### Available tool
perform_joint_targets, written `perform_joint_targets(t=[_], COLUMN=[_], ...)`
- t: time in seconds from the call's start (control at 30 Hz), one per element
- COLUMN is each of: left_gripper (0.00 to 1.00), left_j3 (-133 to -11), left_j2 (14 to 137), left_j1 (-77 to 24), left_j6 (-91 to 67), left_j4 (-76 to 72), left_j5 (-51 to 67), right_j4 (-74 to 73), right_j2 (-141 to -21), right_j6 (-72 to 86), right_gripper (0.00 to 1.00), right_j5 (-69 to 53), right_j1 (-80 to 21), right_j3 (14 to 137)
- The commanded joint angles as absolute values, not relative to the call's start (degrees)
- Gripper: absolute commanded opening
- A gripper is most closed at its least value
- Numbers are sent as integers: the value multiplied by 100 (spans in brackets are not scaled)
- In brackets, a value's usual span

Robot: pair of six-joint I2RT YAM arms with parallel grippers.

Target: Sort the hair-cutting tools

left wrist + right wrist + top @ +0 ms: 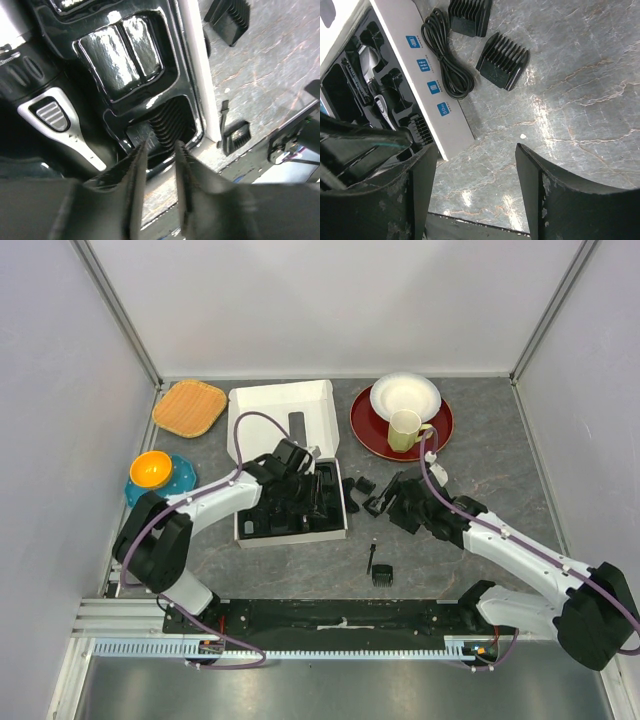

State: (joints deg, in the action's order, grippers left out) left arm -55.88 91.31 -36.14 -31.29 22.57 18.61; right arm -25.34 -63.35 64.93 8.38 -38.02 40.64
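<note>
The black and silver clipper (47,107) lies in the black moulded tray (262,523) of the white box; it also shows in the right wrist view (376,97). A comb attachment (170,120) sits in a tray slot just beyond my left gripper (160,145), whose jaws stand narrowly apart with nothing between them. In the top view the left gripper (303,478) hovers over the tray. My right gripper (474,150) (385,498) is wide open and empty above bare table, right of the box. Two combs (502,60) (470,15) lie ahead of it. Another comb (382,575) and the thin brush (371,555) lie near the front.
A coiled black cable (445,55) lies against the box side. The box lid (285,415) stands open behind the tray. A red plate (375,430) with a white bowl and a mug is at the back right. A woven mat (190,407) and an orange bowl (151,469) are at the left.
</note>
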Motion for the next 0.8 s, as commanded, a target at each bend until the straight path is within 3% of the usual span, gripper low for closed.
perform_joint_targets(t=[0.0, 0.1, 0.3, 0.77], left_gripper=[42, 51, 53, 71], left_j3=[-5915, -6125, -6161, -5300], left_j2=[8395, 8131, 7639, 6513], left_j1=[-3647, -3639, -3551, -3401], left_j6=[-3024, -2892, -3006, -2892], left_j4=[2372, 2776, 2980, 2364], left_j5=[1530, 1030, 492, -88], right_j4=[-2593, -2838, -4164, -4236], right_j2=[-6433, -6872, -8190, -9343], right_j6=[6558, 6048, 5652, 5818], right_gripper=[71, 72, 76, 80], right_j5=[1116, 1282, 1704, 1784], right_j1=[-3771, -3771, -3727, -3718], right_j3=[4200, 4727, 6177, 6135])
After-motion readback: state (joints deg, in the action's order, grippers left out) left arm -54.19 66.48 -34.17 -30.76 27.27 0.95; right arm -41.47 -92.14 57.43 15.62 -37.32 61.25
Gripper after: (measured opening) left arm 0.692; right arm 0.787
